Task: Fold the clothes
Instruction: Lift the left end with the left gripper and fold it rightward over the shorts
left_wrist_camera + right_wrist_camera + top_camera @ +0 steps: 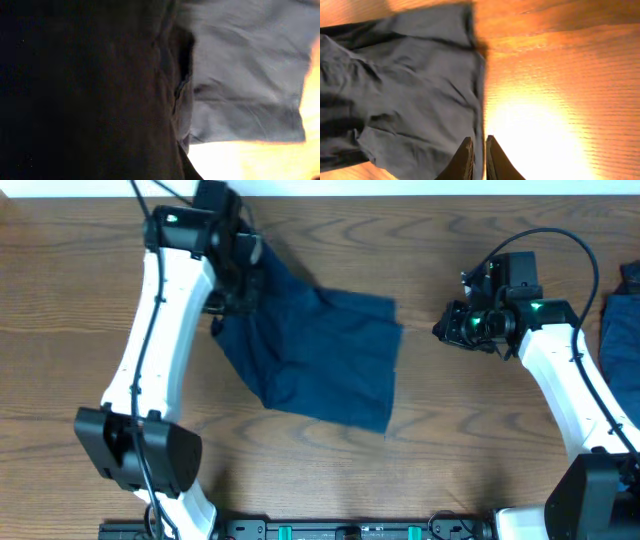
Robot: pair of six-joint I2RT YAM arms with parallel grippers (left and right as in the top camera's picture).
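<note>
The clothes [320, 355] are one dark navy garment spread on the wooden table, its far left corner drawn up toward my left gripper [240, 275]. That gripper is shut on the clothes at this corner. In the left wrist view dark fabric covers the fingers, and the paler spread of the clothes [250, 75] lies beyond. My right gripper [447, 328] hangs to the right of the garment's right edge, apart from it. In the right wrist view its fingers [479, 142] stand almost together with nothing between them, and the clothes [405, 90] lie to their left.
A brighter blue fabric heap [622, 320] lies at the right edge of the table. The left arm's base [135, 450] and the right arm's base [590, 500] stand along the near edge. Bare wood [470, 440] shows between the garment and the right arm.
</note>
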